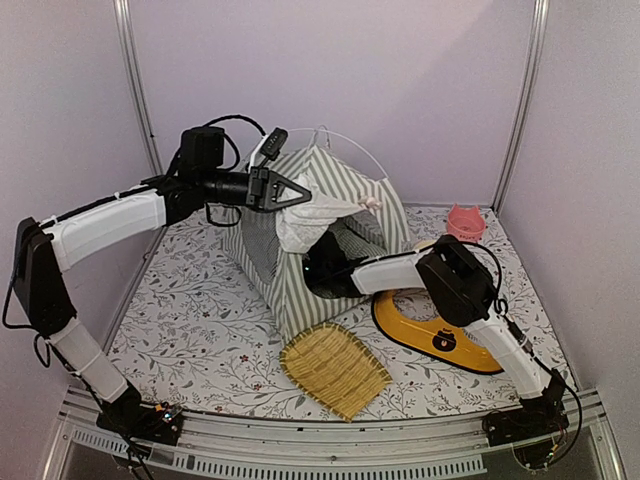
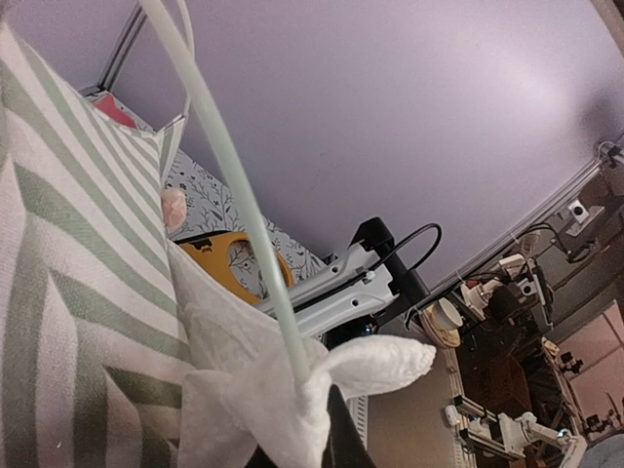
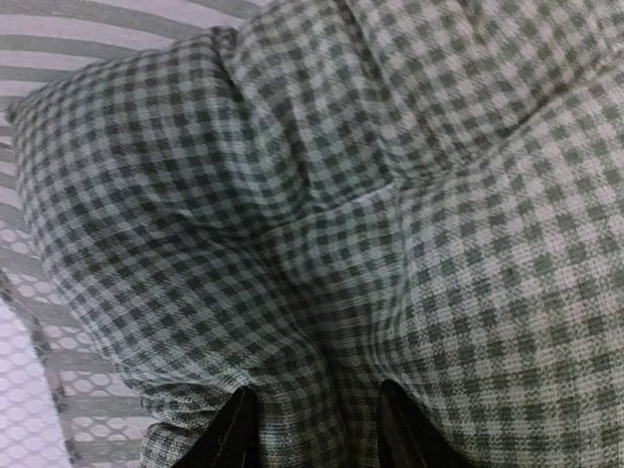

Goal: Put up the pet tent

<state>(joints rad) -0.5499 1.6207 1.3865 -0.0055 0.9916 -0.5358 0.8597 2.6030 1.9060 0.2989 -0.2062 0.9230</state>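
Left fingers [image 1: 290, 192] clamp the curtain [image 1: 305, 225] of the pet tent [image 1: 290, 295]; right fingers [image 3: 229, 436], apart, press cushion [image 3: 341, 195].

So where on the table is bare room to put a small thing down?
The table is bare left of the tent, down to the front edge. The right front is crowded: bamboo tray, yellow board, right arm. A small gap lies between tent and pink cup.
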